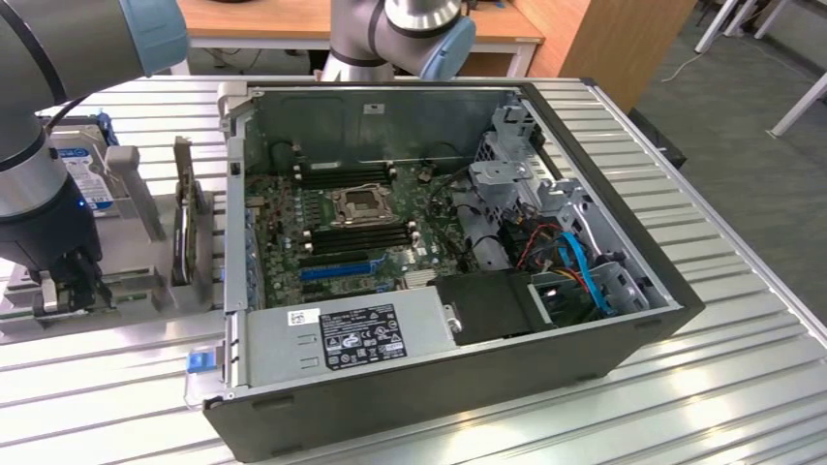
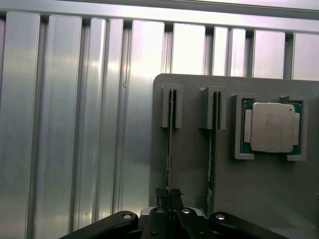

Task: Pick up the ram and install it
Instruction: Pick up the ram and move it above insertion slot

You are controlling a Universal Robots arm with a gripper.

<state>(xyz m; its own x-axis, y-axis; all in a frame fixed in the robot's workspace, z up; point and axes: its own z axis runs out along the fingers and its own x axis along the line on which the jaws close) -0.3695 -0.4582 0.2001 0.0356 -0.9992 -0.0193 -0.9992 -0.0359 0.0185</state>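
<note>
**Grasp stage, ram at its holder.** At the exterior view's lower left, you see the gripper [image 1: 68, 289] lowered onto the grey fixture plate [image 2: 189, 164] that stands beside the open computer case [image 1: 427, 407]. In the wrist view the gripper is drawn narrow, and its fingertips [image 2: 162, 195] pinch the thin upper edge of the ram [image 2: 169, 144]. The ram stands on edge in a slotted holder, so you see it as a slim dark-green line.

A second stick [image 2: 212, 149] stands in the neighbouring holder, just beside the first and apart from the fingertips. The processor chip [image 2: 271, 127] lies flat in its own corner nest on the same plate.

Judge the step as pick-up: the ram is gripped but not yet lifted, since its far end sits inside the holder. Nothing has been installed, and the black memory slots [image 1: 362, 235] lie on the motherboard [image 1: 290, 208] well apart from the fixture, towards the middle of the exterior view.

Taking the stick out calls for a straight pull along the holder's slot with no twist. The board is thin and its neighbour is close.

**Surface and room.** The worktop [image 1: 750, 407] is ribbed, bright aluminium that glares under the lights. A hard drive [image 1: 80, 174] with a blue-and-white label stands at the exterior view's left edge. Behind are a wooden desk [image 1: 259, 19] and a grey floor [image 1: 737, 87].
</note>
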